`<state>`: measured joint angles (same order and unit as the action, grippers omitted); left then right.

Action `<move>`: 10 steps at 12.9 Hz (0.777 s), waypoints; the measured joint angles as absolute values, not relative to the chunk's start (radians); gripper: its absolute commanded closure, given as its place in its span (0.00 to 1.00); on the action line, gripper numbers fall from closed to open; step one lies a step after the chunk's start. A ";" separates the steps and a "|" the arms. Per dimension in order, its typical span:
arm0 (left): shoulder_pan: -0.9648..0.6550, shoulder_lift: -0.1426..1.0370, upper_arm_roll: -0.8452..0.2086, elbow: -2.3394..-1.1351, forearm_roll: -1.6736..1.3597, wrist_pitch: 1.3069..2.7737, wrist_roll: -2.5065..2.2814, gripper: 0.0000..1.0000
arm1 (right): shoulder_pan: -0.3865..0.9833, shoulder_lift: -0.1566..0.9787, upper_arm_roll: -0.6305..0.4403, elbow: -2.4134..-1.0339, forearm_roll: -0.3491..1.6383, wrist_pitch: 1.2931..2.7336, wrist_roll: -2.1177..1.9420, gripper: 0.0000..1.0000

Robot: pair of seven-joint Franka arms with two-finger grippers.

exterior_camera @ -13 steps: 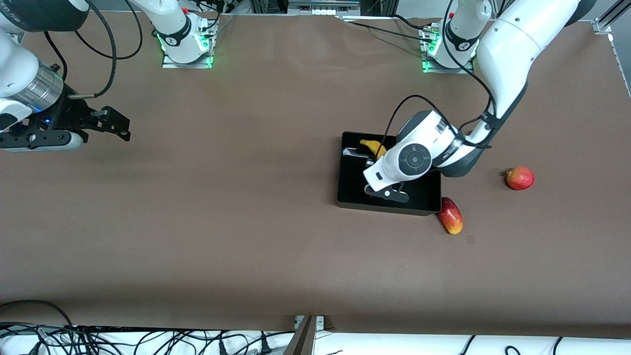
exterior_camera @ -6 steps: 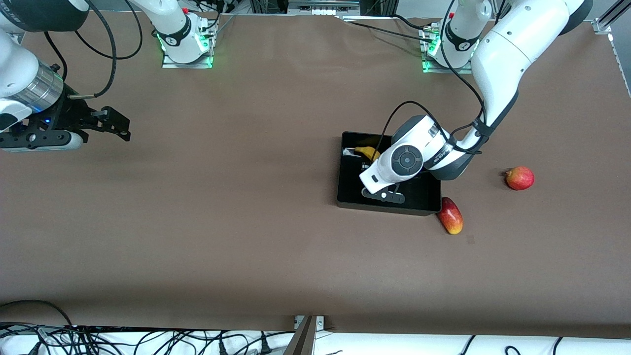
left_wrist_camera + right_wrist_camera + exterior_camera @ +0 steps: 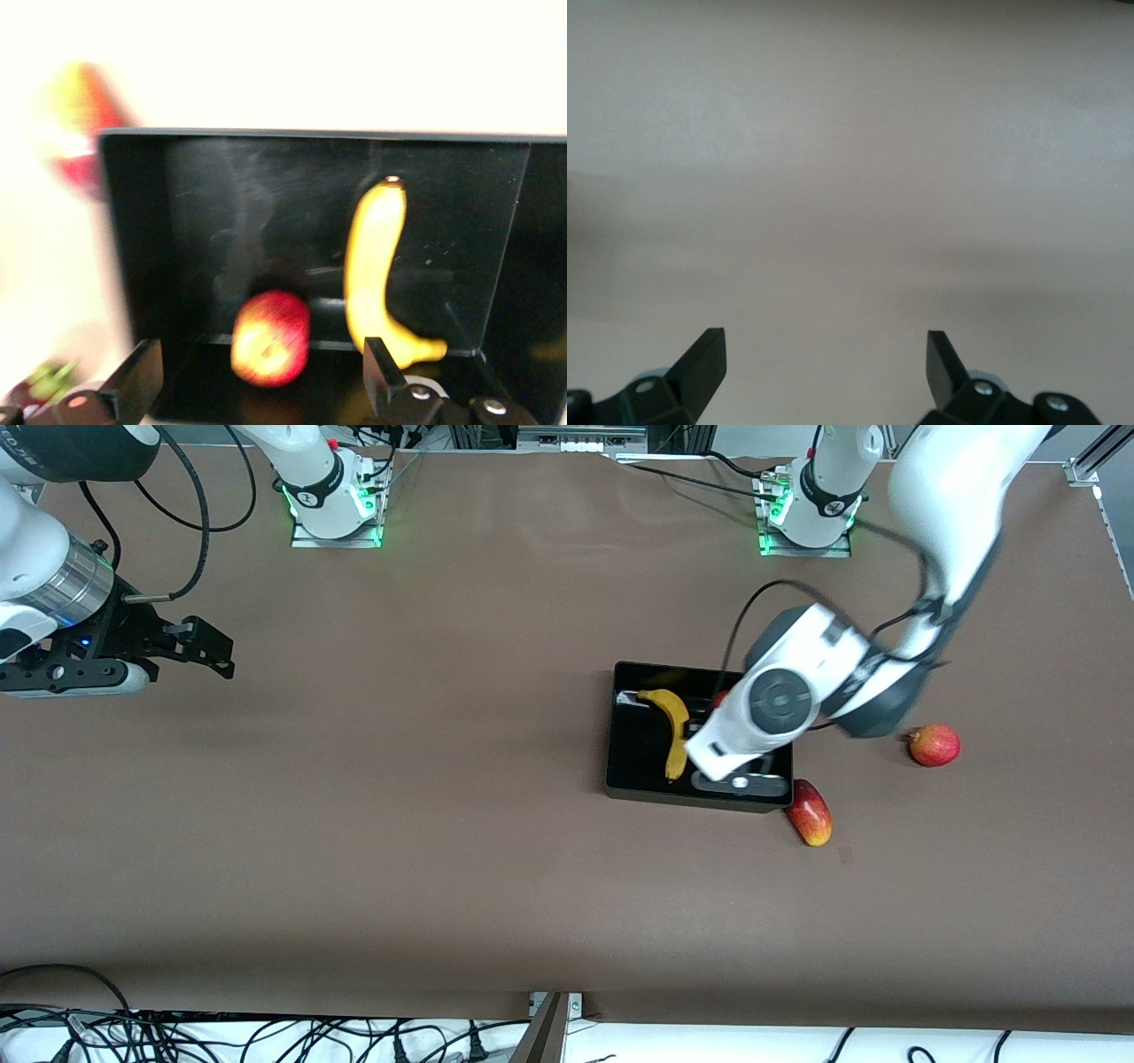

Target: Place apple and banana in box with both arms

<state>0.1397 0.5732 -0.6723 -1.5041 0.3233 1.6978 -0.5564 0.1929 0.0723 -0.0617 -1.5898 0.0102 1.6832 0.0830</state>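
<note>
The black box (image 3: 636, 755) holds the yellow banana (image 3: 676, 731), which lies flat. A red sliver of the apple (image 3: 721, 699) shows beside it, mostly hidden by the left arm. The left wrist view shows the apple (image 3: 270, 338) and the banana (image 3: 379, 274) side by side on the box floor (image 3: 239, 221). My left gripper (image 3: 740, 782) hangs over the box's end toward the left arm's side; it (image 3: 260, 367) is open and empty, above the apple. My right gripper (image 3: 202, 651) waits open and empty (image 3: 822, 345) over bare table at the right arm's end.
An oblong red-yellow mango-like fruit (image 3: 809, 812) lies against the box's corner nearest the front camera, blurred in the left wrist view (image 3: 75, 124). A pinkish-red round fruit (image 3: 934, 745) sits farther toward the left arm's end. Brown table surrounds them.
The left arm has swung toward the left arm's end of the box, uncovering the banana, which now lies flat in the box. The right arm has not moved.
</note>
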 measured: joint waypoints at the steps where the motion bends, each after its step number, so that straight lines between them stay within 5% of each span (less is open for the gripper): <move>1: 0.155 0.552 -0.673 -1.450 0.311 1.618 -0.541 0.00 | 0.193 0.072 -0.062 -1.590 0.010 1.683 0.083 0.00; 6: 0.207 0.500 -0.648 -1.295 0.293 1.454 -0.346 0.00 | 0.193 0.072 -0.062 -1.590 0.010 1.683 0.083 0.00; 10: 0.069 0.308 -0.283 -1.340 0.095 1.436 -0.063 0.00 | 0.193 0.072 -0.062 -1.589 0.010 1.683 0.083 0.00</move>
